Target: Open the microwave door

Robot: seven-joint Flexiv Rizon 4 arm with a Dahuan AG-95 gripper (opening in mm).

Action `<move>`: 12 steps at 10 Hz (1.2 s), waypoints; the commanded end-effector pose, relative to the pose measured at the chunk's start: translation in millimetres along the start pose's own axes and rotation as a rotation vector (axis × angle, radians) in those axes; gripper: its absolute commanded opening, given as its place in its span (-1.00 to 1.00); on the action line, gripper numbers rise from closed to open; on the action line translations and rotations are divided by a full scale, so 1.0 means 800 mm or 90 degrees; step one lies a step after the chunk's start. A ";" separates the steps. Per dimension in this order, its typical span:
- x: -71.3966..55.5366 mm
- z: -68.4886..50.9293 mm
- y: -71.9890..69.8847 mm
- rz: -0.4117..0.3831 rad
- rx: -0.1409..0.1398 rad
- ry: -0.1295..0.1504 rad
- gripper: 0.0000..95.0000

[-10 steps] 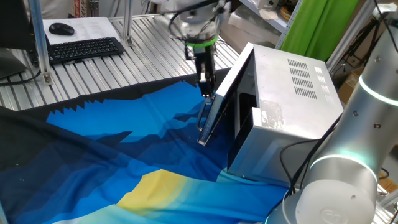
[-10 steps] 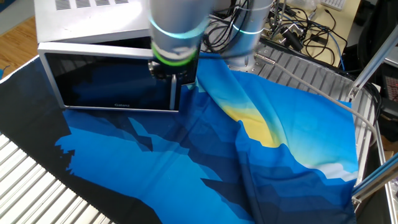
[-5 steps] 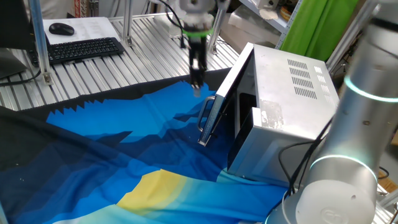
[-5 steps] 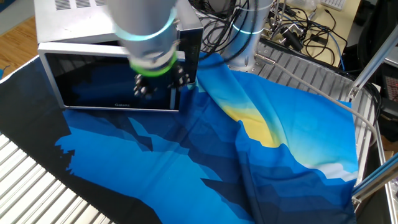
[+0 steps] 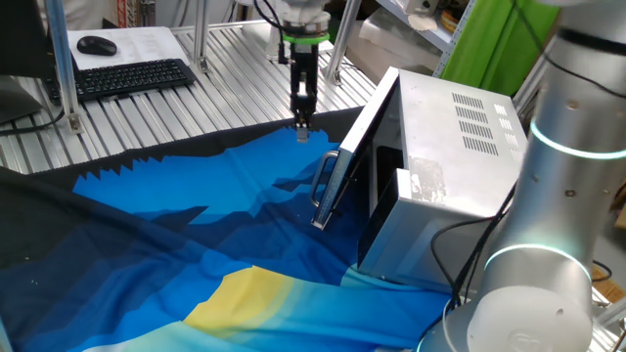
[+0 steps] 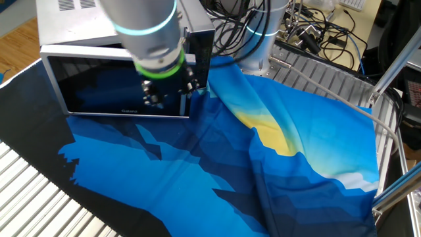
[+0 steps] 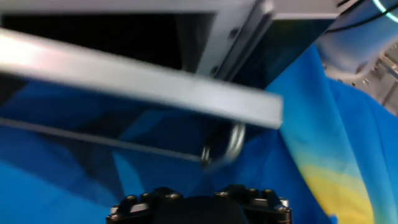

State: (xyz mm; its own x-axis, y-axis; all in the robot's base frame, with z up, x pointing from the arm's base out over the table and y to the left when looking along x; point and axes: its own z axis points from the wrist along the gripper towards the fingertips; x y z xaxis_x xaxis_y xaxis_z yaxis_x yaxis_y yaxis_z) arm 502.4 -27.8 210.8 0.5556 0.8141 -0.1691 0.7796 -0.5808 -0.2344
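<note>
The microwave [image 5: 460,137] is a silver box at the right, on the blue cloth. The microwave door [image 5: 357,147] stands ajar, with its curved handle [image 5: 325,186] free. In the other fixed view its dark glass [image 6: 99,85] faces front. My gripper [image 5: 302,129] hangs fingers-down above the cloth, left of the door's far end and clear of the handle. In the other fixed view the gripper [image 6: 170,97] is in front of the glass, fingers spread and empty. The hand view shows the door's silver top edge [image 7: 155,87] and blurred handle [image 7: 225,146]; my fingertips show at the bottom.
A blue and yellow cloth [image 5: 196,225] covers the table. A keyboard [image 5: 132,76] and mouse [image 5: 96,45] lie at the back left beside a frame post [image 5: 61,59]. The arm's silver body [image 5: 548,196] stands right of the microwave. Cables [image 6: 316,33] lie behind.
My gripper has left the door handle and moved back and away from the door. The door stays ajar at the same angle.
</note>
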 end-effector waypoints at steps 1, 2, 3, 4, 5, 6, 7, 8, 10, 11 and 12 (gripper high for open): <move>0.017 -0.013 -0.035 -0.182 0.002 0.095 -1.00; 0.020 -0.015 -0.045 -0.196 0.000 0.115 -1.00; 0.022 -0.014 -0.059 -0.221 -0.012 0.137 -1.00; 0.022 -0.009 -0.070 -0.239 -0.028 0.155 -1.00; 0.022 -0.004 -0.078 -0.260 -0.051 0.152 -1.00; 0.022 0.001 -0.086 -0.285 -0.067 0.140 -1.00; 0.021 0.006 -0.094 -0.310 -0.079 0.128 -1.00; 0.020 0.010 -0.103 -0.306 -0.093 0.135 -1.00; 0.017 0.015 -0.114 -0.319 -0.130 0.142 -1.00; 0.016 0.022 -0.124 -0.326 -0.161 0.144 -1.00; 0.015 0.026 -0.131 -0.330 -0.169 0.145 -1.00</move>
State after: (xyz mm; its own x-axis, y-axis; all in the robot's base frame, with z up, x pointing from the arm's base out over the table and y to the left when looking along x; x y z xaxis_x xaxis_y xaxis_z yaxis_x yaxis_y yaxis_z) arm 433.1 41.2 211.8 0.1181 0.9859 0.1190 0.9930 -0.1173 -0.0134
